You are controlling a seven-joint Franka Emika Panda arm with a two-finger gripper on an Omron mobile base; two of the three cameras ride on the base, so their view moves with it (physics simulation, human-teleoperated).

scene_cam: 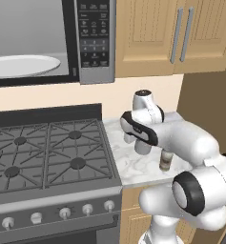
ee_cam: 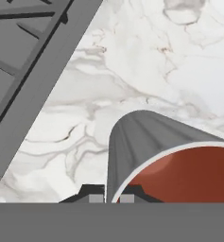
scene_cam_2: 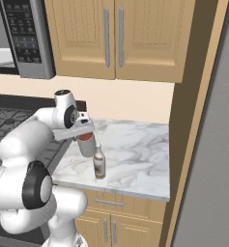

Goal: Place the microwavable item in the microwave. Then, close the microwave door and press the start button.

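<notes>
The grey cup [scene_cam_2: 89,146] with reddish contents hangs tilted just over the marble counter [scene_cam_2: 135,149], right of the stove. My gripper [scene_cam_2: 85,135] is shut on its wall near the rim. In the hand view the cup [ee_cam: 146,137] lies close below, its red filling [ee_cam: 189,175] showing, and the gripper [ee_cam: 111,197] straddles the rim. In the left base view the cup [scene_cam: 142,147] peeks out under the gripper [scene_cam: 139,141]. The microwave [scene_cam: 52,43] is up at the left with its cavity open, white plate [scene_cam: 21,66] inside, and button panel [scene_cam: 95,35] at its right. The microwave door is out of view.
A small brown-and-white bottle [scene_cam_2: 99,165] stands on the counter just right of the cup, also seen as the bottle [scene_cam: 166,161]. The gas stove [scene_cam: 43,152] fills the left. Wooden wall cabinets [scene_cam_2: 111,36] hang above, and a tall side panel [scene_cam_2: 193,120] bounds the counter at the right.
</notes>
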